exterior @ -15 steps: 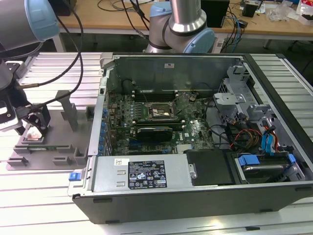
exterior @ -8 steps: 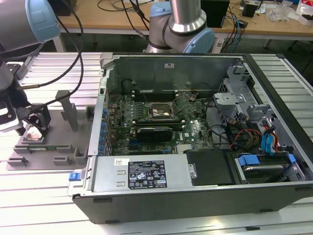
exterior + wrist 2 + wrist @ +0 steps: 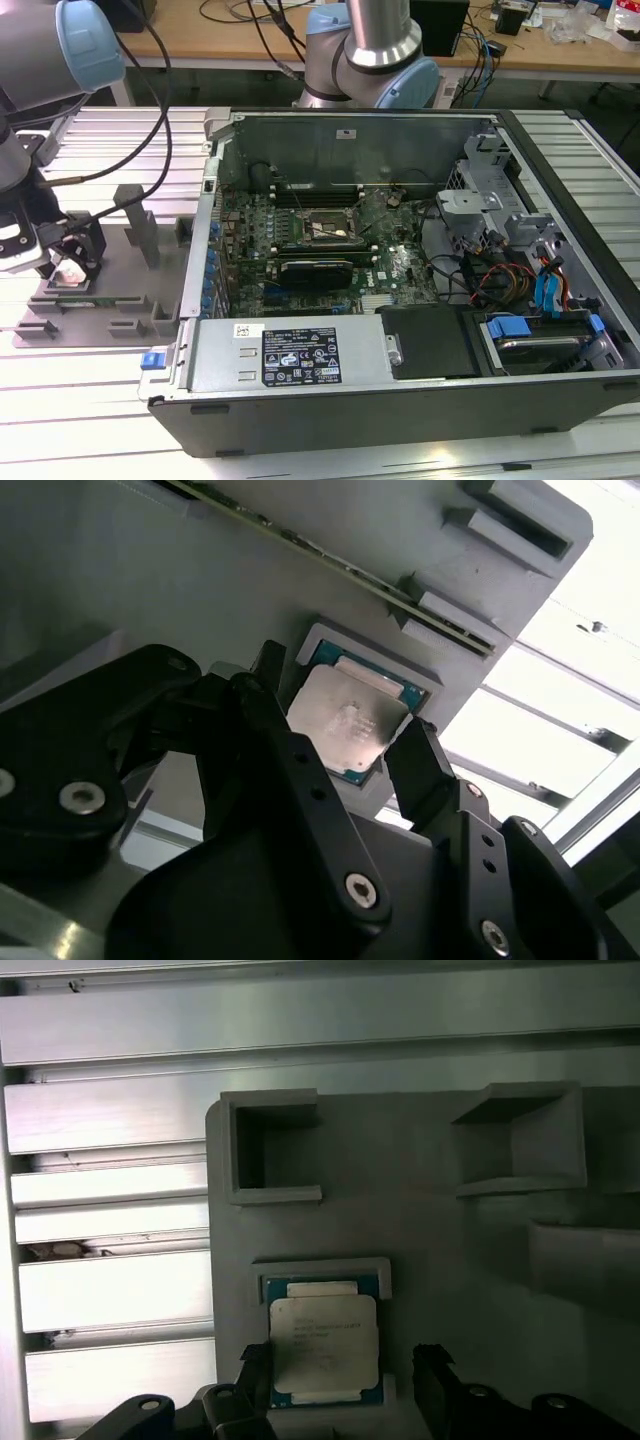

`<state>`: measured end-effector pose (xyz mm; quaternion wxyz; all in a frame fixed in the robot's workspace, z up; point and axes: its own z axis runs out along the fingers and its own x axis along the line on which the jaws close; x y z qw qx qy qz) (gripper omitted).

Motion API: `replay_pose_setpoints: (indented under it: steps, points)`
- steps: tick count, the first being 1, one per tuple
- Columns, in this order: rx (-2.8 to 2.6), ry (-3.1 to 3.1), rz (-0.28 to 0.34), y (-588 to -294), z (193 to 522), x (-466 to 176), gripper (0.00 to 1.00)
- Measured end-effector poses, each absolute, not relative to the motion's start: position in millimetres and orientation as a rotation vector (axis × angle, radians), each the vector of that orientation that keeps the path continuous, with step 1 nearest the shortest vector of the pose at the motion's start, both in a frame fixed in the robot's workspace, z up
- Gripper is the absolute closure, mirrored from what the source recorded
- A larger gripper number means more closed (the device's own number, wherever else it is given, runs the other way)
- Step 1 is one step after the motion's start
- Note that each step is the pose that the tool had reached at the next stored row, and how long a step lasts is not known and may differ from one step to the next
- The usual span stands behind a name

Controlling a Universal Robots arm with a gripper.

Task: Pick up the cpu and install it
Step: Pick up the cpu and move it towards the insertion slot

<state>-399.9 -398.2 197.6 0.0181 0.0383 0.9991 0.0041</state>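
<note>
Cpu point(image 3: 323, 1345) lies flat in its framed recess of grey fixture tray point(image 3: 450, 1260), at exterior view's left, beside open PC case point(image 3: 400, 415). Gripper point(image 3: 342, 708) low over chip, fingers point(image 3: 415, 755) spread wide, one each side, not clamped. Mobo socket point(image 3: 325, 230) sits inside case, well apart from cpu.

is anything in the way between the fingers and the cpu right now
Nothing visible. The cpu lies bare in its recess of the grey tray; the gripper hangs over it, fingers open on either side.
</note>
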Motion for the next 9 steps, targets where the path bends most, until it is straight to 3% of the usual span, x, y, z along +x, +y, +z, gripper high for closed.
replay_pose_setpoints:
  steps: [9]
  points:
    - [0.046,3.101,0.025,-396.5,193.9,-403.2,0.32]
